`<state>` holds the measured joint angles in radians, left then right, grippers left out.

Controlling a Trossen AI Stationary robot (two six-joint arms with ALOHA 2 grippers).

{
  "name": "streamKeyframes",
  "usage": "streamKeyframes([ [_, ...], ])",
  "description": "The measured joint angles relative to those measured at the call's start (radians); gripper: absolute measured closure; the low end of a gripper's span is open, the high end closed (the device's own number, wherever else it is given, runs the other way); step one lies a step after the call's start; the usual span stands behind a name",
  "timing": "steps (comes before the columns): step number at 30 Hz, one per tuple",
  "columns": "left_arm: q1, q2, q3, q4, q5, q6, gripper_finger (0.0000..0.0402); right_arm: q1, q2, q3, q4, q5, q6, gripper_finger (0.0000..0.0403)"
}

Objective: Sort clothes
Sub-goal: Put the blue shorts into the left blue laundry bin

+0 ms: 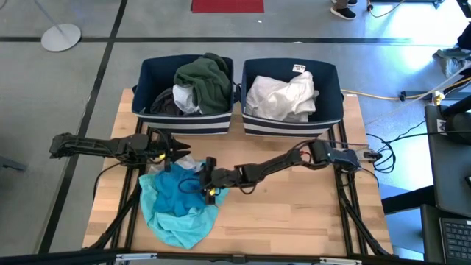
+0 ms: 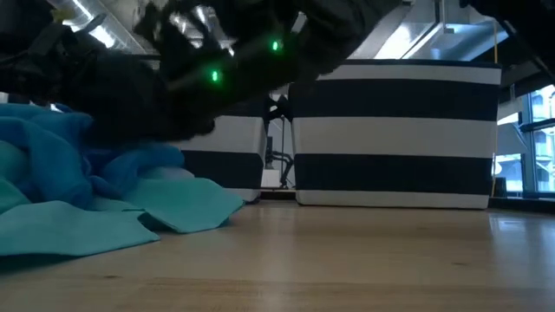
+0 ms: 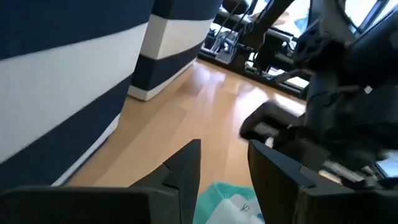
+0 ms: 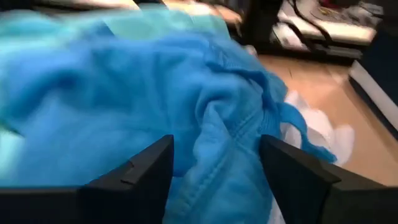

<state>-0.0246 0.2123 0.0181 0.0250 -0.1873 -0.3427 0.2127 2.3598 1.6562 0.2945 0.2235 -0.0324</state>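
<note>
— What's the turquoise garment (image 1: 176, 206) like?
— Soft, crumpled, heaped on the pale wood table (image 1: 294, 213) in front of the left striped bin (image 1: 184, 121).
— The grippers?
— The right gripper (image 4: 214, 165) stands parted over its folds; the left gripper (image 3: 224, 165), also parted, sits at the heap's bin-side edge, holding nothing.
— Beyond?
— Grey floor.

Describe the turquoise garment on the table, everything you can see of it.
The turquoise garment is soft, crumpled fabric lying in a loose heap on the wooden table, toward its left front, in front of the left bin. It mixes a deeper blue and a paler turquoise, with stitched seams showing in the right wrist view. A bit of white cloth peeks out beside it. The right tool, jaws open, is down at its upper right edge; the left tool, open, sits at its top edge.
</note>
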Motion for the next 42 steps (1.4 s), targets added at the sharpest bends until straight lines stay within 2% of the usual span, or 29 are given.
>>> streamKeyframes([
  [5, 0.0, 0.0, 0.0, 0.007, 0.0, 0.006, 0.0276, 0.0, 0.016, 0.0, 0.0, 0.045, -0.02, 0.0216],
  [12, 0.0, 0.0, 0.0, 0.01, 0.0, 0.044, 0.0276, 0.003, -0.02, -0.001, -0.041, 0.129, -0.105, 0.0363],
  [14, 0.0, 0.0, 0.0, 0.009, 0.0, 0.044, 0.0276, 0.004, -0.046, -0.001, -0.082, 0.16, -0.109, 0.0383],
  [19, -0.001, 0.0, 0.0, 0.007, 0.0, 0.044, 0.0276, 0.011, -0.132, -0.001, -0.147, 0.23, -0.108, 0.0358],
  [26, -0.002, 0.001, 0.0, -0.008, 0.001, 0.059, 0.0276, 0.036, -0.275, -0.001, -0.206, 0.275, -0.133, 0.0381],
  [30, -0.001, 0.0, 0.0, -0.009, 0.001, 0.058, 0.0276, 0.044, -0.339, -0.001, -0.209, 0.282, -0.127, 0.0368],
  [34, -0.001, 0.0, 0.0, -0.01, 0.002, 0.055, 0.0276, 0.05, -0.37, -0.001, -0.228, 0.296, -0.124, 0.0355],
  [42, -0.001, 0.001, 0.0, -0.017, 0.045, 0.027, 0.0276, 0.052, -0.418, -0.001, -0.214, 0.296, -0.123, 0.037],
])
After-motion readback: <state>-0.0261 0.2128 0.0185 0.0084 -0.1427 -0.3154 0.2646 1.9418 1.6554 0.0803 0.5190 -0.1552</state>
